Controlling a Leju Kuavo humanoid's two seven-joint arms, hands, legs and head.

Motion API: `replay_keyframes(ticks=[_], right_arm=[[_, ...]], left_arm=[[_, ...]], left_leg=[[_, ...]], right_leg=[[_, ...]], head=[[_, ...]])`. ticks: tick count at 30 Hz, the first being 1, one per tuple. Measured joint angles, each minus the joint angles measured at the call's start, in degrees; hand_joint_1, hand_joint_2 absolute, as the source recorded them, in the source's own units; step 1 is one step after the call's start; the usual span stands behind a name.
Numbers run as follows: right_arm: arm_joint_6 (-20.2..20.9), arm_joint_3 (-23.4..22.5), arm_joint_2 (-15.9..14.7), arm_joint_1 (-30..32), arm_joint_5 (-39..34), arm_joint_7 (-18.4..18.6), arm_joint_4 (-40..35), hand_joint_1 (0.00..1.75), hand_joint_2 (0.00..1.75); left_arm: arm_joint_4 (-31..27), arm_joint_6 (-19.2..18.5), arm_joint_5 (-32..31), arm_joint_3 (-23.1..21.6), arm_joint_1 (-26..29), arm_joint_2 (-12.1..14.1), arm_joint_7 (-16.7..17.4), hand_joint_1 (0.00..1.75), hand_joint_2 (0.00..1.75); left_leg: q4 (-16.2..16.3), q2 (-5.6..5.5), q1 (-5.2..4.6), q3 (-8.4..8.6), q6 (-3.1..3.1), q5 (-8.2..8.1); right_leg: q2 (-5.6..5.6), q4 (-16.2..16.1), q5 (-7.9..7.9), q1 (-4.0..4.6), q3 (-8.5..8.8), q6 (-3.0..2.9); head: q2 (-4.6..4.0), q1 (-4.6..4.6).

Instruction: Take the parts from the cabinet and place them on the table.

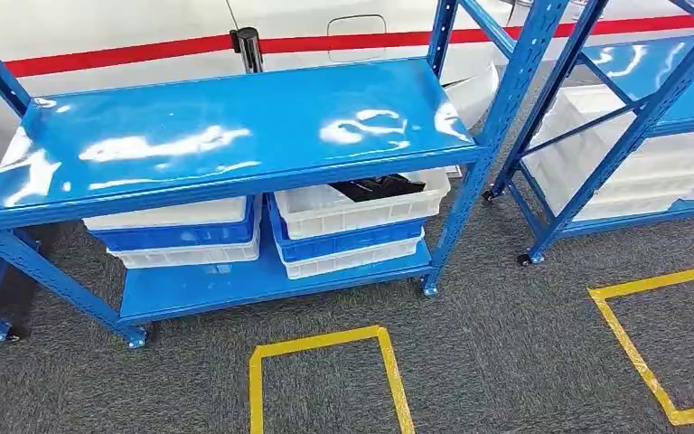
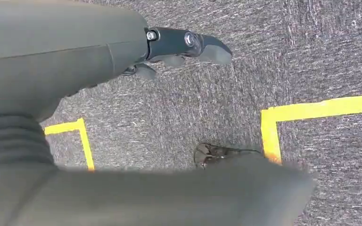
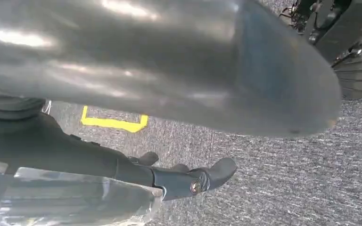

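Two stacks of white and blue bins sit on the lower shelf of the blue cabinet (image 1: 226, 136), and the right stack's top bin (image 1: 361, 206) holds the dark parts (image 1: 378, 187). Both hands hang over grey carpet (yellow tape outlines nearby): the left hand (image 2: 179, 49) holds nothing, fingers loosely apart, while the right hand (image 3: 188, 176) has something clear and glossy beside it, so I cannot tell its grip.

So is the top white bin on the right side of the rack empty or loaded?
Loaded: the top white bin holds dark parts, showing above its rim under the blue shelf. How many, cannot tell.
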Motion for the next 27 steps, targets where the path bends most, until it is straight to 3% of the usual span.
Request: replay_keyframes(ticks=[7,8,11,12,15,16,19,27], right_arm=[[-0.6,0.0,0.2,0.0,0.0,-0.3,0.0,0.00,0.00],[-0.7,0.0,0.2,0.0,0.0,-0.3,0.0,0.00,1.75],[-0.9,0.0,0.3,0.0,0.0,-0.4,0.0,0.00,1.75],[-1.0,0.0,0.3,0.0,0.1,-0.5,0.0,0.00,0.00],[-1.3,0.0,0.3,0.0,0.5,-0.9,0.0,0.00,0.00],[-1.4,0.0,0.3,0.0,0.5,-0.9,0.0,0.00,1.75],[-1.7,0.0,0.4,0.0,0.7,-1.7,0.0,0.00,1.75],[-1.8,2.1,0.6,1.3,-4.4,-1.5,-0.9,0.00,1.75]], left_arm=[[0.0,-0.1,0.0,0.0,0.0,-0.4,-0.1,0.00,1.75],[0.0,-0.1,0.0,0.0,0.0,-0.5,-0.1,0.00,1.75],[0.0,0.0,0.0,0.0,0.0,-0.7,-0.2,0.00,1.75],[0.0,1.2,-0.3,0.0,0.0,-0.7,0.3,0.00,1.75],[0.0,4.6,-1.1,0.0,0.0,-1.0,2.8,0.00,1.75],[0.0,4.9,-1.2,0.0,0.0,-1.0,3.1,0.00,1.75],[0.0,5.6,-1.1,-0.1,0.0,-1.0,3.7,0.00,1.75],[-0.5,5.3,7.1,-8.4,1.4,-0.9,5.6,0.00,1.75]], left_leg=[[0.0,0.00,0.14,-0.01,-0.01,0.00],[0.0,0.00,0.16,-0.01,-0.01,0.00],[0.0,0.00,0.28,-0.01,-0.02,0.01],[0.0,0.00,0.33,-0.01,-0.03,0.01],[0.0,0.00,0.39,-0.02,-0.03,0.01],[0.0,-0.01,0.41,-0.02,-0.03,0.01],[0.0,0.00,0.41,-0.02,-0.04,0.00],[0.0,0.00,0.41,-0.05,-0.05,0.00]], right_leg=[[-0.01,0.0,-0.04,-0.02,-0.07,0.17],[-0.01,0.0,-0.04,0.00,-0.07,0.17],[-0.01,0.0,-0.04,0.11,-0.07,0.17],[-0.01,0.0,-0.04,0.12,-0.06,0.17],[0.00,0.0,-0.04,0.16,-0.07,0.17],[-0.01,0.0,-0.04,0.16,-0.07,0.17],[-0.01,0.0,-0.04,0.17,-0.07,0.16],[-0.01,0.0,-0.05,0.17,-0.07,0.16]], head=[[0.00,0.00],[0.00,0.00],[0.00,-0.02],[0.00,0.00],[0.00,-0.02],[0.00,0.00],[0.00,-0.02],[0.00,0.00]])
